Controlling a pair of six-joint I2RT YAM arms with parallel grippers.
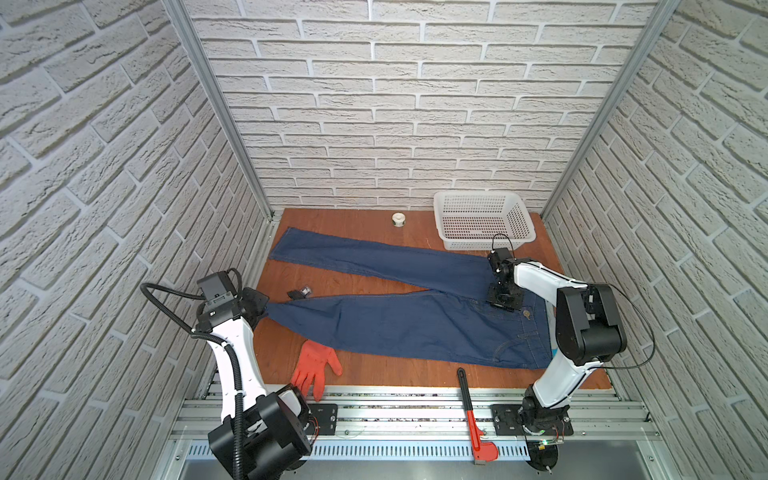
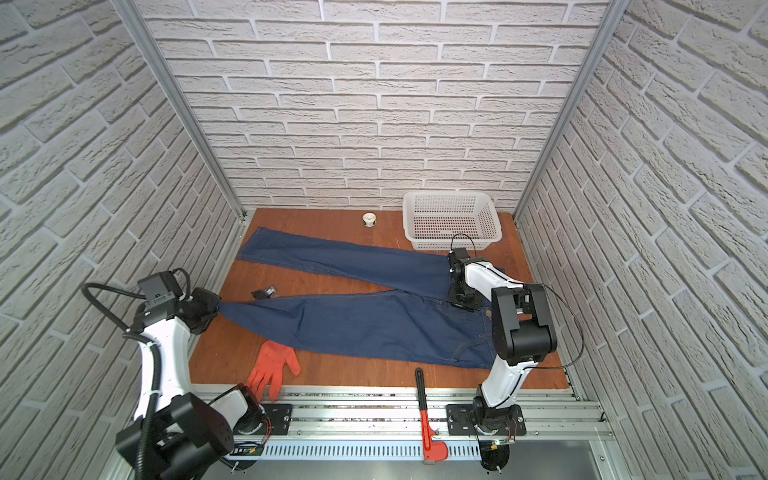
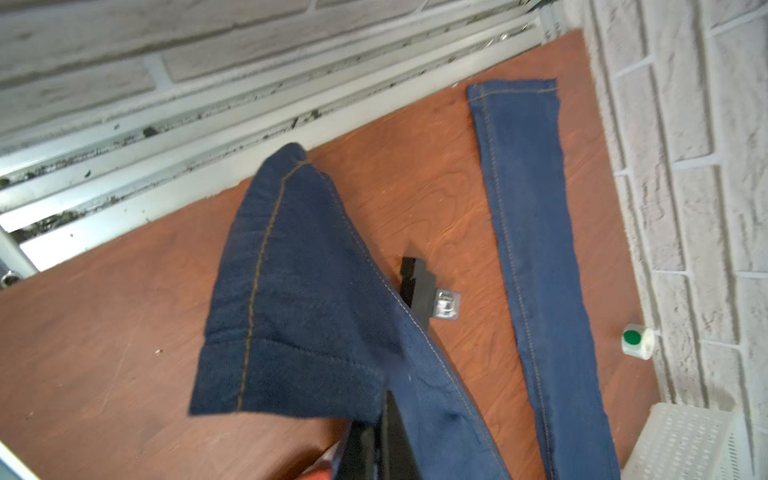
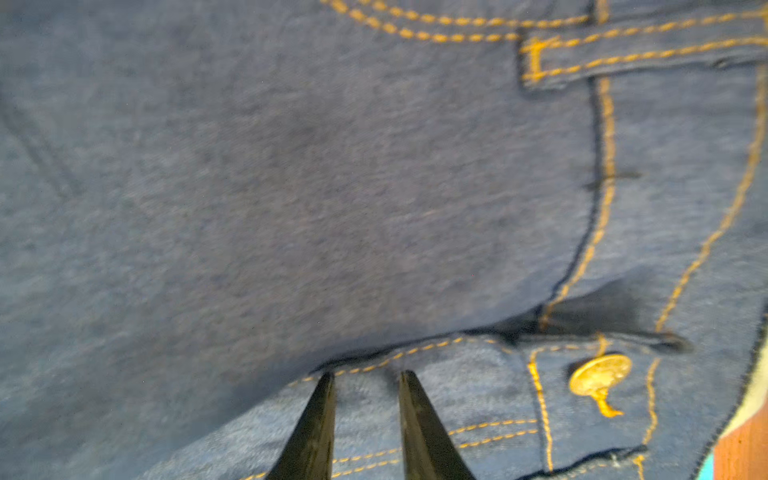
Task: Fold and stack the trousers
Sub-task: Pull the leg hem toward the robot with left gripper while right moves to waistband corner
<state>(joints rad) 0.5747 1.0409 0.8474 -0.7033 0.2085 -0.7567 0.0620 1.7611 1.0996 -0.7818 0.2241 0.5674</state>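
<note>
Logging one pair of trousers (image 1: 395,324), dark blue denim with lighter stitching, spread across the wooden counter (image 1: 374,376) in both top views: waist at the right, both legs running off to the left and parting into a narrow V. Far leg: flat, hem near the far left corner. Near leg: hem end lifted off the wood at the left edge, caught in the left gripper (image 1: 258,311); through the left wrist camera I see those fingers (image 3: 390,440) clamped tight on the cloth, the hem drooping over beyond them. Right gripper (image 1: 503,303): down at the waist, near the metal waist button (image 4: 600,376); through the right wrist camera I see its fingers (image 4: 318,419) a narrow gap apart, tips at the denim by the fly stitching, the cloth between them lying flat, so I log nothing in its hold. Other items: white perforated basket (image 1: 478,232) at the far right corner, just beyond the waist; small white roll (image 1: 400,219) with a green dot, near the back wall; small black piece (image 1: 299,293) with a clear packet, between the two legs toward the left; orange glove (image 1: 313,365) at the front edge, just beside the near leg; red-and-black pipe wrench (image 1: 473,415) lying from the counter's front edge across the metal rail (image 1: 395,411).
</note>
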